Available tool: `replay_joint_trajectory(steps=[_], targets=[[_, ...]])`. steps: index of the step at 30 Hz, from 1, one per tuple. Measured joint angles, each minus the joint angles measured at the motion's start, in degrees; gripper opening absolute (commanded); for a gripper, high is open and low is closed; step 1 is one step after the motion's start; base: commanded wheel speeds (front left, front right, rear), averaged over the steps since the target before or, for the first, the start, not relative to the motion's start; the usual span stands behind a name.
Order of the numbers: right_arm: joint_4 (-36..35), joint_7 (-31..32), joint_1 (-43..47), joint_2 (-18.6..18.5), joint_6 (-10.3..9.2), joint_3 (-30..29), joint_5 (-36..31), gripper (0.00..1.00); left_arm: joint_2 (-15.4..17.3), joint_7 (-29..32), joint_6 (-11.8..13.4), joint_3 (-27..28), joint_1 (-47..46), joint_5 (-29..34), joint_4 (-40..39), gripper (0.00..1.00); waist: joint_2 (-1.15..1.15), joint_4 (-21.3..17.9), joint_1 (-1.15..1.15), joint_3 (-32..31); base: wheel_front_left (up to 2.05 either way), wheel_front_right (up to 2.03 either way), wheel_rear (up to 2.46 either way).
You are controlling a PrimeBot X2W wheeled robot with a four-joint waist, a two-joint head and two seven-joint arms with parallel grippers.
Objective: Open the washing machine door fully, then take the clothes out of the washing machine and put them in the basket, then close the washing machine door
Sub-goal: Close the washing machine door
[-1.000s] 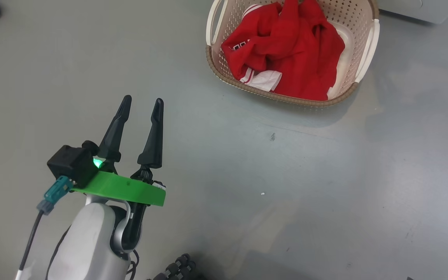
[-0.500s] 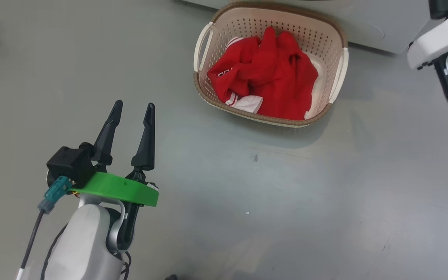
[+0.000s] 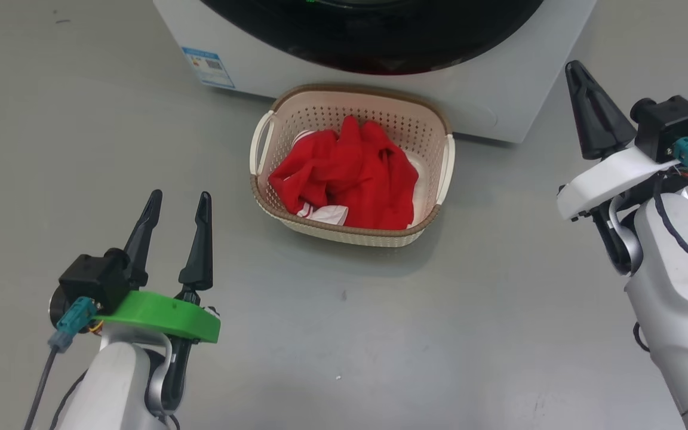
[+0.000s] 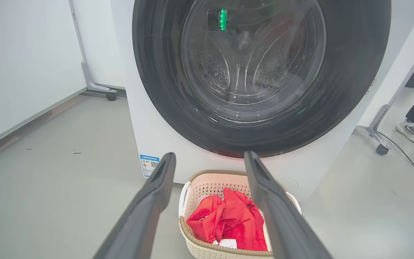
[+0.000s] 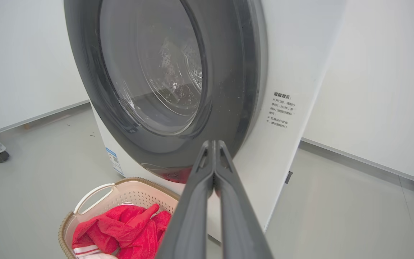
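Bright red and striped white fabric clothes (image 3: 350, 173) lie in the cream perforated plastic basket (image 3: 344, 232), directly before the big white washing machine (image 3: 487, 101). Its black-rimmed round glass door (image 4: 261, 90) appears closed. Left gripper (image 3: 180, 195) spread, empty; right gripper (image 3: 573, 65) pinched together, empty. Nothing apparently outstanding.

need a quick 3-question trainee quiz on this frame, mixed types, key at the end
1. True or false: the red garment lies in the basket.
2. The left gripper is: A) open and empty B) shut on fabric C) gripping a basket handle.
3. Fill in: the washing machine door is ___ (open or closed).
Key: 1 true; 2 A; 3 closed.
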Motion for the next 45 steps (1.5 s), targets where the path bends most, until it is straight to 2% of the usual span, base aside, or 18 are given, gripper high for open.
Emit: replay_joint_trajectory(steps=[12, 19, 27, 28, 29, 30, 42, 45], targets=[[-5.4, 0.0, 10.3, 2.2, -1.27, -2.4, 1.6, 0.0, 1.2, 0.0, 0.0, 2.0, 5.3, 1.0, 1.6, 1.0, 0.0, -6.9, 0.0, -7.4, 0.0, 0.0, 0.0], [-9.3, 0.0, 16.6, 3.6, -3.08, -5.3, 2.6, 0.0, 1.1, 0.0, 0.0, 3.1, 7.0, 1.3, 1.6, 1.0, 0.0, -10.9, 0.0, -10.9, 0.0, 0.0, 0.0], [-12.9, 0.0, 23.8, 5.3, -4.3, -7.4, 3.2, 0.0, 1.0, 0.0, 0.0, 3.6, 8.6, 1.4, 1.6, 1.0, 0.0, -14.4, 0.0, -14.0, 0.0, 0.0, 0.0], [-13.4, 0.0, 24.4, 5.4, -4.67, -7.7, 3.2, 0.14, 1.0, 0.0, 0.0, 3.7, 8.8, 1.4, 1.6, 1.0, 0.0, -14.8, 0.0, -14.4, 0.0, 0.0, 0.0], [-14.1, 0.0, 25.1, 5.4, -4.82, -8.0, 3.2, 0.75, 0.9, 0.0, 0.0, 3.8, 9.2, 1.4, 1.6, 1.0, 0.0, -15.1, 0.0, -14.7, 0.0, 0.0, 0.0], [-14.6, 0.0, 25.7, 5.4, -5.15, -8.4, 3.1, 1.0, 0.9, 0.0, 0.0, 3.8, 9.6, 1.4, 1.6, 1.0, 0.0, -15.5, 0.0, -14.9, 0.0, 0.0, 0.0], [-19.8, 0.0, 31.7, 5.8, -5.8, -10.8, 2.5, 1.0, 0.5, 0.0, 0.0, 2.3, 10.9, 1.9, 1.6, 1.0, 0.0, -17.4, 0.0, -15.9, 0.0, 0.0, 0.0], [-20.9, 0.0, 32.7, 5.9, -5.8, -11.2, 2.0, 1.0, 0.1, 0.0, 0.0, 4.0, 10.9, 2.1, 1.1, 1.0, 0.0, -17.4, 0.0, -15.7, 0.0, 0.0, 0.0]])
